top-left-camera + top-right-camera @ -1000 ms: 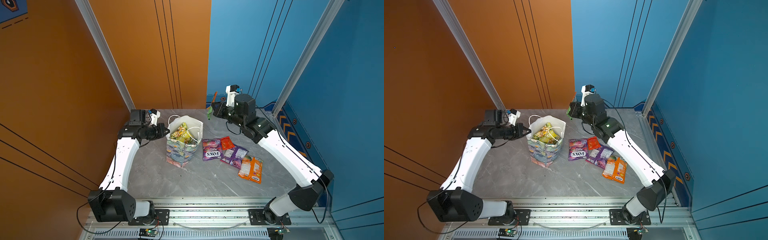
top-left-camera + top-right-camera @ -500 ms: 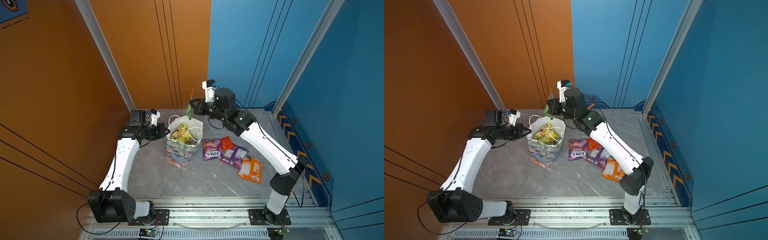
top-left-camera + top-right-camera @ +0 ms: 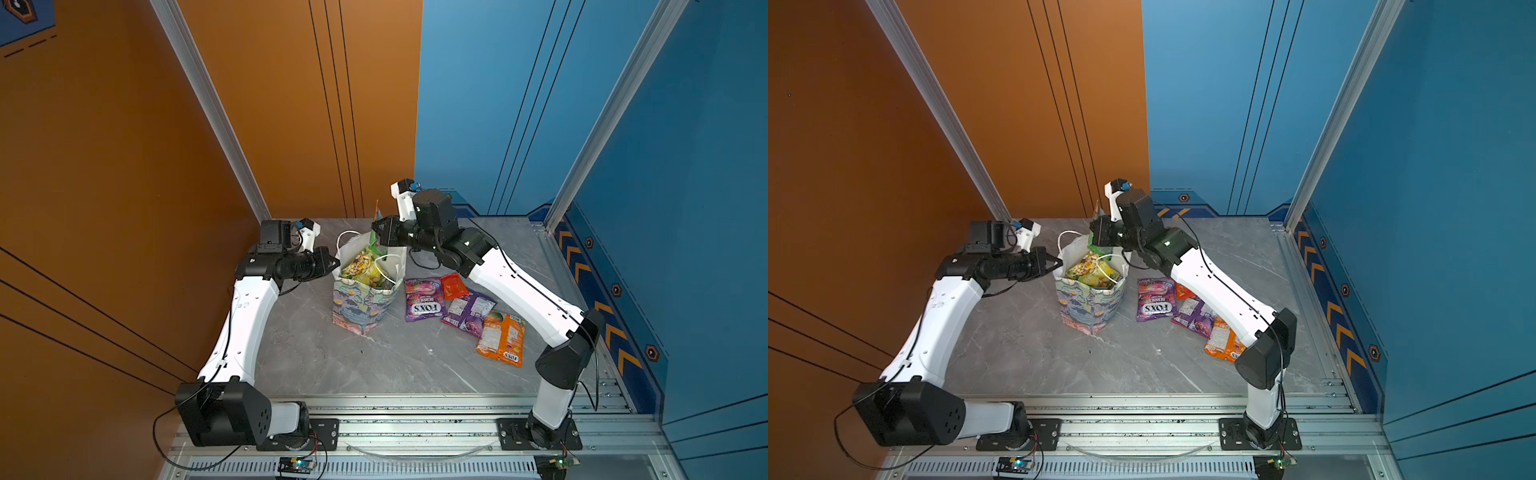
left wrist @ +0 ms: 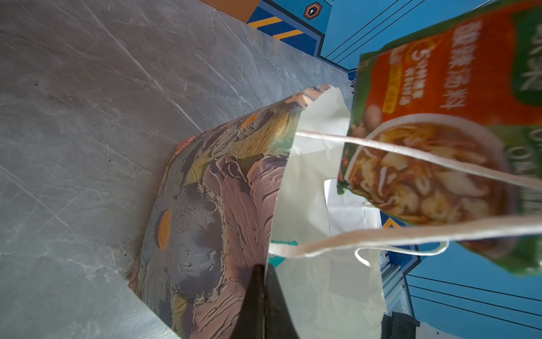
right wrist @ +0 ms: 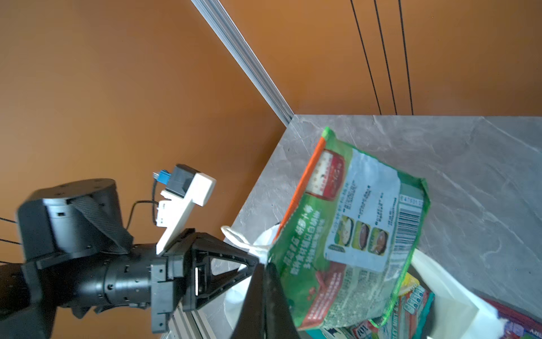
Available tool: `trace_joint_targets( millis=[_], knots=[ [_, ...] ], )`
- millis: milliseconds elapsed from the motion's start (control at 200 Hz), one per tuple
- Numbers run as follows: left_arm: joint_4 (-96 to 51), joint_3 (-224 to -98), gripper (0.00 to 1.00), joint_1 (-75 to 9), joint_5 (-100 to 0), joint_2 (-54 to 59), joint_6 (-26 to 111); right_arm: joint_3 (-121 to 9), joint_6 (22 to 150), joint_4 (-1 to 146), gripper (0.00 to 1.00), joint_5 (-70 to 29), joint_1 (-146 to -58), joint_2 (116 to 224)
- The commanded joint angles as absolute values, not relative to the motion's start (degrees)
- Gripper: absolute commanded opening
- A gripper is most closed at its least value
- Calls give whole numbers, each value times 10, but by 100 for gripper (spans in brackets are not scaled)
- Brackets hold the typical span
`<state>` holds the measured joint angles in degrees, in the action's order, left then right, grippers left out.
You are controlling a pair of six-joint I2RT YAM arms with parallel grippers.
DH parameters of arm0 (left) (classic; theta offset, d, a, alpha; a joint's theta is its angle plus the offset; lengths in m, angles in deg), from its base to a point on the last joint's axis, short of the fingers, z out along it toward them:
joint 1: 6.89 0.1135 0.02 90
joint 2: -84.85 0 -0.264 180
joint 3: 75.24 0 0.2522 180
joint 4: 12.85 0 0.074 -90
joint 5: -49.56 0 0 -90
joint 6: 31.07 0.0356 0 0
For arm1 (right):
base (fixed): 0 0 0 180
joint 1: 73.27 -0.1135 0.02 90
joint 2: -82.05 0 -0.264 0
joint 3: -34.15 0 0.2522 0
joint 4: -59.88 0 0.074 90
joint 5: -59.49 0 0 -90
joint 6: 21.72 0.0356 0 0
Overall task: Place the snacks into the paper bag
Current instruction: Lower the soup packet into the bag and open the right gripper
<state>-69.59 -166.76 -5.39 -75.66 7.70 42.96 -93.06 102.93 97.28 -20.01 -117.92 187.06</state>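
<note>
L side first: your L arm (image 3: 249,316) hasn't budged over the last sec. It sits low, reaching in flat from the left, w/ the L gripper (image 3: 333,264) at the left rim of the paper bag (image 3: 361,305). Its wrist view shows the jaws pressed together on the rim paper, one finger (image 4: 255,293) outside and one inside, so the mouth is held open. Bag stands upright mid-table (image 3: 374,365) and already holds yellow-green packets (image 3: 363,268). What changed: a sec ago your R gripper (image 3: 376,235) was behind and right of the bag. It swung across above the back rim and is now lower. The green packet (image 3: 377,248) it carries hangs roughly upright, lower end dipping into the bag mouth, top still above the rim. Jaws are shut, pinching the packet's edge. My read: this one is at the drop point, release not yet done. R arm (image 3: 519,291) stretches diagonally from the front-right base, forearm over the table, wrist turned toward the bag. Still out on the table, right of the bag: purple packet (image 3: 424,301), small red packet (image 3: 453,286), 2nd purple packet (image 3: 469,311), orange packet (image 3: 500,336). That's four visible to go after this one.
</note>
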Motion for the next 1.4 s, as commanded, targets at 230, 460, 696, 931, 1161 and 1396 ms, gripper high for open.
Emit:
trace_joint_targets(
  millis=[230,460,696,931,1161,1396],
  knots=[
    [-687,-1663,0,-50,-775,87,428,-855,1022,979,0,-214,-1176,1802],
    [-687,-1663,0,-50,-776,89,427,-808,1023,980,0,-229,-1177,1766],
    [-687,-1663,0,-50,-777,90,426,-786,1023,987,0,-241,-1183,1738],
    [-687,-1664,0,-50,-777,90,426,-760,1024,987,0,-264,-1190,1709],
    [-687,-1663,0,-51,-779,91,424,-744,1025,986,0,-273,-1193,1688],
    [-687,-1664,0,-51,-779,90,425,-732,1029,991,0,-276,-1197,1691]
  ],
)
